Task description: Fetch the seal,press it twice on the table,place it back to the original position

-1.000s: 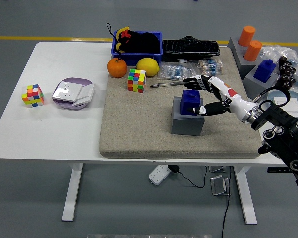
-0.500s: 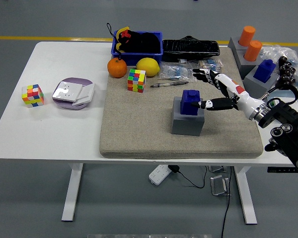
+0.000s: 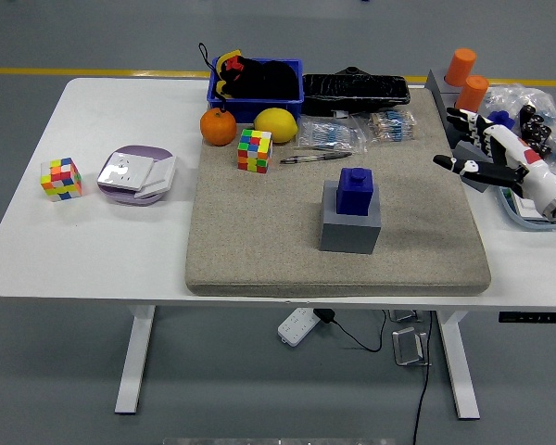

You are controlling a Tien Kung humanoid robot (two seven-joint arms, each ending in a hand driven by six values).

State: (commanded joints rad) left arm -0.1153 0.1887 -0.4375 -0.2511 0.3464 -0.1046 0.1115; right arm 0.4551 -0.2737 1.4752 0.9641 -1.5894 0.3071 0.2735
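- One view, from the head camera: a blue seal [image 3: 356, 190] sits upright on a grey block [image 3: 350, 227], mid-way across a beige mat [image 3: 259, 241] on the white table [image 3: 93, 250].
- Right hand [image 3: 486, 156] hovers at the mat's right edge — fingers spread, holding nothing, well apart from the seal.
- Near the mat's far left corner: a puzzle cube [image 3: 255, 150], an orange [image 3: 218, 128], a lemon [image 3: 276, 124].
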